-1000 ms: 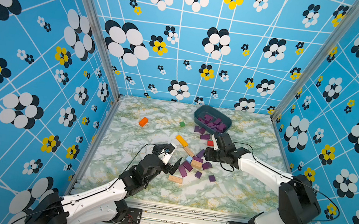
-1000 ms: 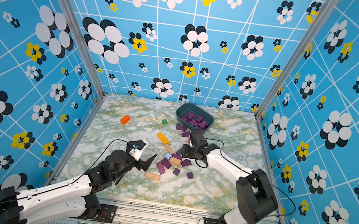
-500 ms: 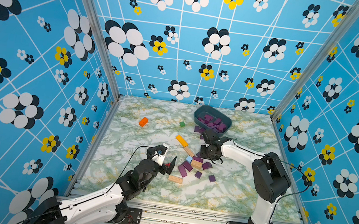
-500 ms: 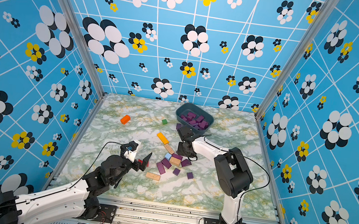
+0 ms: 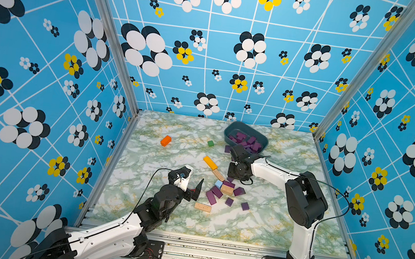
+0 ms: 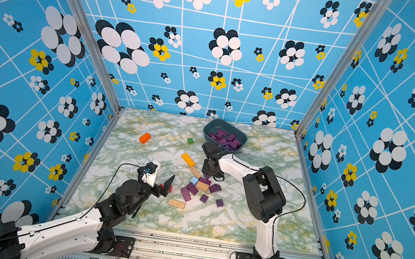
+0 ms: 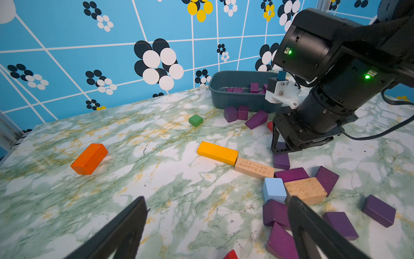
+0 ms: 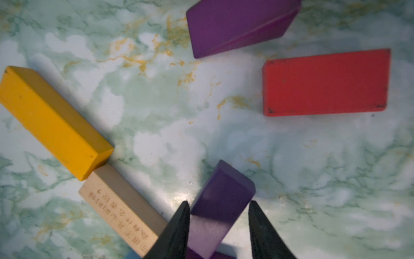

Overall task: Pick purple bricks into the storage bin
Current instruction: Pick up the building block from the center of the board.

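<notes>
**Purple bricks: some binned, some loose**

You find the storage bin (image 5: 239, 126), shallow and dark slate-blue, near the back of the table (image 5: 170, 158). Many purple bricks (image 5: 247, 141) lie in it in disorder. A few more lie just outside its wall, and several are scattered mid-table. One purple brick (image 8: 224, 186) sits between the fingers of the right gripper (image 8: 219, 203).

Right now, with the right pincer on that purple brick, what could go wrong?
1. The purple brick sits skewed between the right pincer's fingers; it may twist or slip on lifting.
2. The tan lettered block lies close beside one finger and could get dragged along.
3. The left pincer stands open near the same pile; the arms could crowd each other.
</notes>
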Action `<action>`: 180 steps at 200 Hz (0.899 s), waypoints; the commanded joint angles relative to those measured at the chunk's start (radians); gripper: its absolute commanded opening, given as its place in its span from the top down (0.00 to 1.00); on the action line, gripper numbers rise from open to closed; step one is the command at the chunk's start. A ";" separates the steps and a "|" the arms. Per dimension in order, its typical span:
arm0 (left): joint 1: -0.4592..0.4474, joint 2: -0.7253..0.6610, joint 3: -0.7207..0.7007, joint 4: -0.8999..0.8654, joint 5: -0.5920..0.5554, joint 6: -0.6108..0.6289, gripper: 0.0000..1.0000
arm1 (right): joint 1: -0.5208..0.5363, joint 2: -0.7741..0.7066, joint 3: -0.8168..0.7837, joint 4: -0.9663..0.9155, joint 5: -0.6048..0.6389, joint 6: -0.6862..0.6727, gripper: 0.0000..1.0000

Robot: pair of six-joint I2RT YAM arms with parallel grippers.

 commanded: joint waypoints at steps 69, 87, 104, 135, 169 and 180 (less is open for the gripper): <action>-0.002 0.047 -0.005 0.036 -0.030 -0.021 0.01 | 0.008 0.068 0.051 -0.054 0.058 0.010 0.58; -0.003 0.056 -0.005 0.040 -0.037 -0.020 0.01 | 0.008 0.079 0.055 -0.056 0.066 0.002 0.66; -0.001 0.063 -0.007 0.048 -0.026 -0.018 0.01 | 0.009 0.091 0.060 -0.059 0.069 0.000 0.69; 0.003 0.095 -0.005 0.073 0.015 -0.022 0.00 | 0.010 0.078 0.050 -0.039 0.057 -0.002 0.76; 0.005 0.126 -0.005 0.095 0.048 -0.032 0.00 | 0.007 0.017 0.023 0.011 0.040 -0.003 0.77; 0.005 0.132 -0.005 0.100 0.063 -0.032 0.01 | 0.007 -0.008 0.010 0.041 0.025 -0.004 0.78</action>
